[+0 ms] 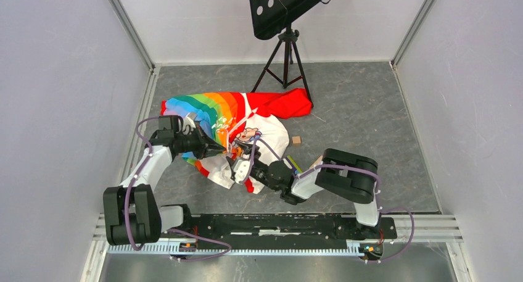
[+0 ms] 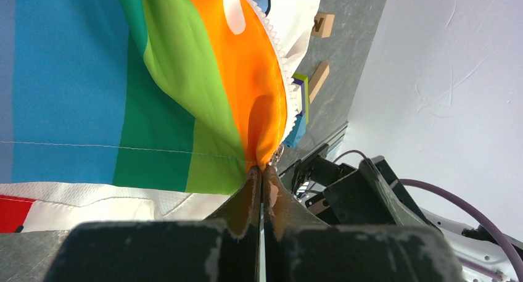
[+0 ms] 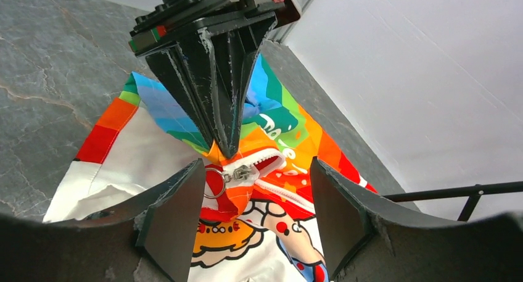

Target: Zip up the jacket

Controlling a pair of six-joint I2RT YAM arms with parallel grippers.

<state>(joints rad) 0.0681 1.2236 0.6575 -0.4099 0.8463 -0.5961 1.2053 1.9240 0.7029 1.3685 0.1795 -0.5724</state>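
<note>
The jacket (image 1: 237, 118) lies crumpled on the grey floor, rainbow panel to the left, red sleeve to the right, white cartoon print in front. My left gripper (image 1: 221, 149) is shut on the orange edge of the jacket (image 2: 247, 103) beside the white zipper teeth (image 2: 280, 66), its tips (image 2: 262, 170) pinching the fabric. My right gripper (image 3: 257, 165) is open. The metal zipper slider (image 3: 240, 173) with its ring pull (image 3: 214, 182) sits between its fingers (image 3: 179, 214), close to the left one. The left gripper's black tips (image 3: 225, 140) hold the fabric just above the slider.
A black music stand on a tripod (image 1: 285, 53) stands behind the jacket. A small wooden block (image 1: 296, 140) lies to the jacket's right, and coloured blocks (image 1: 295, 163) lie by the right arm. White walls close in on both sides.
</note>
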